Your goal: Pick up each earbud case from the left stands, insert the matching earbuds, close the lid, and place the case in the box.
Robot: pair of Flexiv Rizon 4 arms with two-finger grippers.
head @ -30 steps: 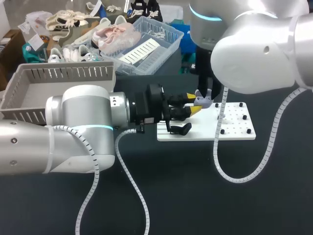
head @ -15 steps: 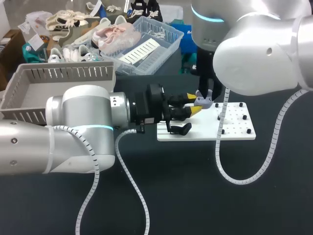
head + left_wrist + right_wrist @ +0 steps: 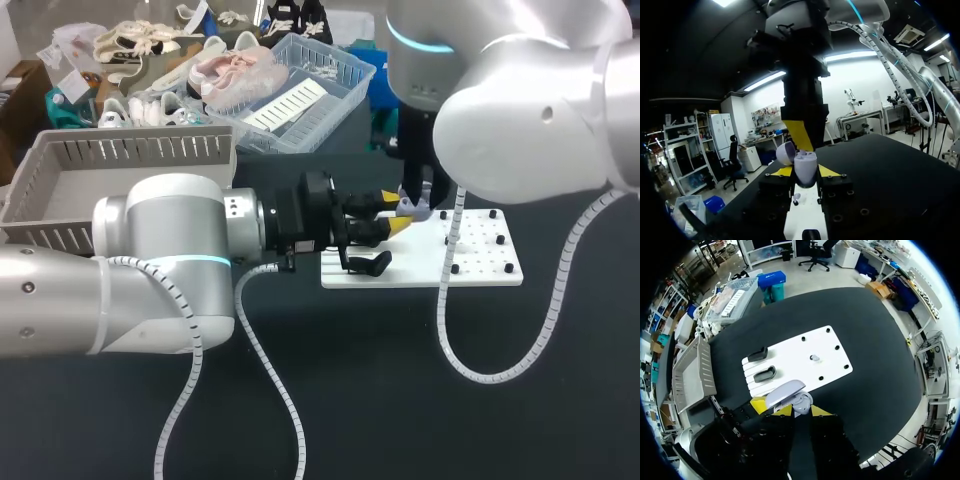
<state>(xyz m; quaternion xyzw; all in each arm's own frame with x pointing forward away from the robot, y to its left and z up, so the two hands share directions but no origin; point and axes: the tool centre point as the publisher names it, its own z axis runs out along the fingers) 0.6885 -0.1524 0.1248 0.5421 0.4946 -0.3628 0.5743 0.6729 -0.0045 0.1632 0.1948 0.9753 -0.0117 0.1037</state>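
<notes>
Left hand nearer open lilac case (image 3: 805,169)

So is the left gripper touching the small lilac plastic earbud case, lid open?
Touching. Left wrist view: the left gripper clamps the lilac earbud case between both yellow fingertips.

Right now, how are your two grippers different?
The left gripper lies level, coming in from the side; the right gripper points straight down from above. The left gripper is shut on the purple case, whose lid is open; the right gripper hangs just over the case, and it holds something small. Both meet at the case, above the white board.
</notes>
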